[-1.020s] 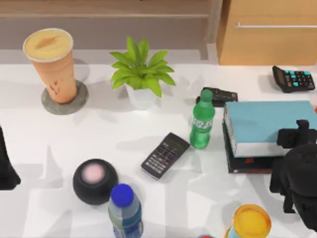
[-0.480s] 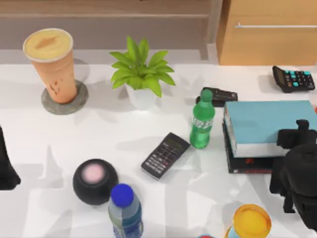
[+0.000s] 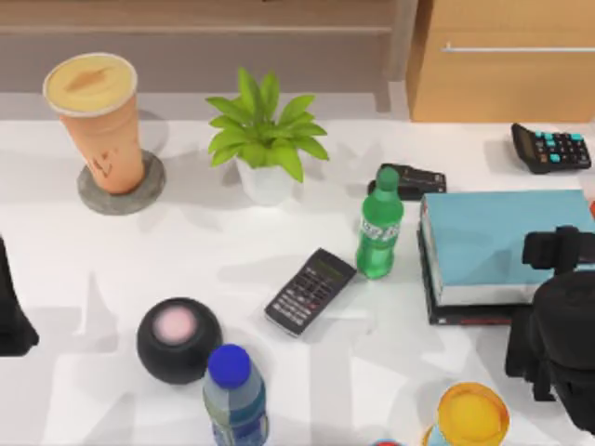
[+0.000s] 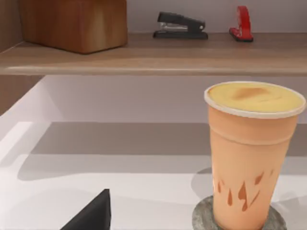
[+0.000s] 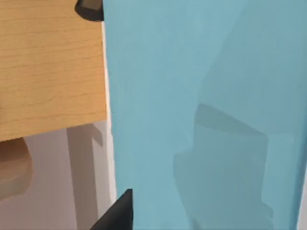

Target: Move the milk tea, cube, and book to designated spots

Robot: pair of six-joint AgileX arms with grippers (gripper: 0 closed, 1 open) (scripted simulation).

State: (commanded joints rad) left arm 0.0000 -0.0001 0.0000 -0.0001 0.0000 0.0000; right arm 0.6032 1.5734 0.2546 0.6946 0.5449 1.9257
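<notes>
Right gripper sits at the table's right edge, over the near right corner of the book. I can't tell how its fingers stand from the top view; in the right wrist view one dark fingertip shows at the frame edge against the teal cover, nothing more.

Key relation: the book lies directly beneath and to the left of my right gripper, its long axis running left-right across the table, stacked on a thin black book. Right arm is clearly the nearer one.

Left arm is parked at the far left edge; its finger state is likewise unreadable.

Milk tea stands upright on a grey coaster at back left, ahead of the left wrist camera. I judge that cup as placed.
</notes>
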